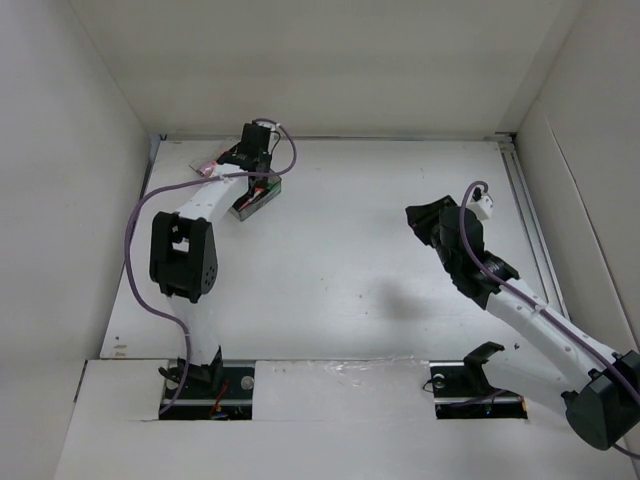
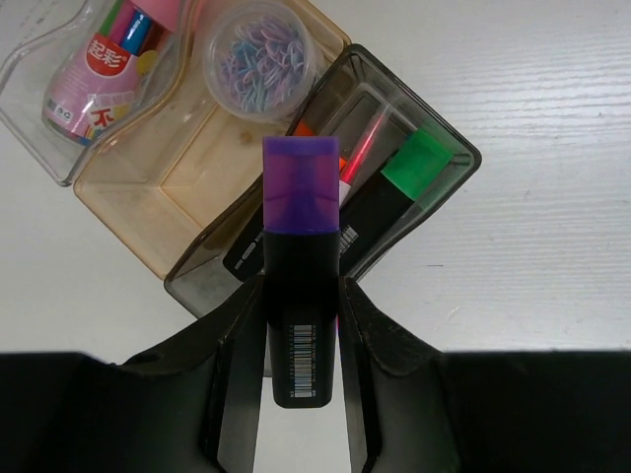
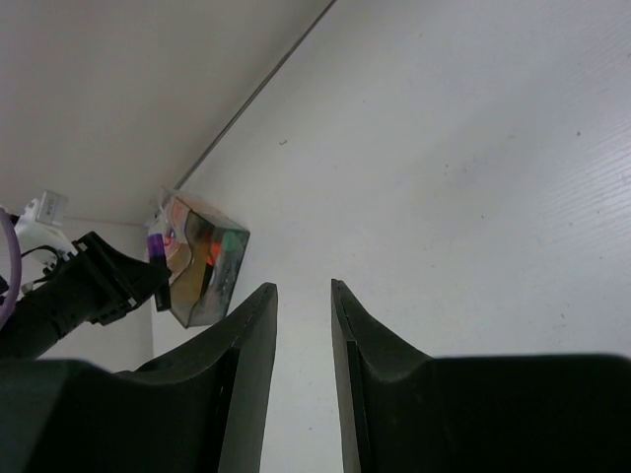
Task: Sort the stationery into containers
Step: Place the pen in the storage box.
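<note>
Purple highlighter pinched in L gripper, R gripper parted, orange highlighter half-hidden.

The right arm's black two-finger claw stands slightly parted and empty over the white table. Well ahead to its left sits a clear plastic compartment box. The left arm's black gripper is beside it with a purple-capped highlighter.

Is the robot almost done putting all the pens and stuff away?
Nearly! Done: the green highlighter, the orange highlighter and a pink pen lie in the box's dark compartment, and the pink-topped bottle sits in a clear one. In hand: the left gripper holds the purple highlighter above the dark compartment. Left: lowering it in. The right gripper hangs open and empty.
</note>
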Action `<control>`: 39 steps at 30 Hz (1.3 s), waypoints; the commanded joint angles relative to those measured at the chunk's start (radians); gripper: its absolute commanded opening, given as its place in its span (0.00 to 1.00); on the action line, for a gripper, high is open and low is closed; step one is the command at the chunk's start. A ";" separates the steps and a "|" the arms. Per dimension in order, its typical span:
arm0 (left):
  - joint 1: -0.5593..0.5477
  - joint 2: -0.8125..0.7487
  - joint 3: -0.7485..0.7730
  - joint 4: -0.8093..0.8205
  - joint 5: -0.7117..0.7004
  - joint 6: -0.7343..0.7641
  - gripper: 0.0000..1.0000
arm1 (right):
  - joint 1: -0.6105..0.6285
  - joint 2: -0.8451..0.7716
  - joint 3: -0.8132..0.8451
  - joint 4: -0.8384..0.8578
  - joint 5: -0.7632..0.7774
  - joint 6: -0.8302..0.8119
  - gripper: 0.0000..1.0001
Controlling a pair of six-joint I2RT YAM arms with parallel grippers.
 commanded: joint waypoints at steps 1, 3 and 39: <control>0.016 0.035 0.052 -0.011 0.039 0.036 0.24 | -0.005 0.000 0.013 0.043 -0.005 -0.007 0.34; 0.016 0.044 0.052 -0.011 0.039 0.047 0.26 | -0.005 0.009 0.022 0.043 -0.005 -0.007 0.34; -0.029 -0.137 -0.084 0.002 0.028 -0.093 0.00 | -0.005 -0.002 0.013 0.052 -0.020 -0.016 0.34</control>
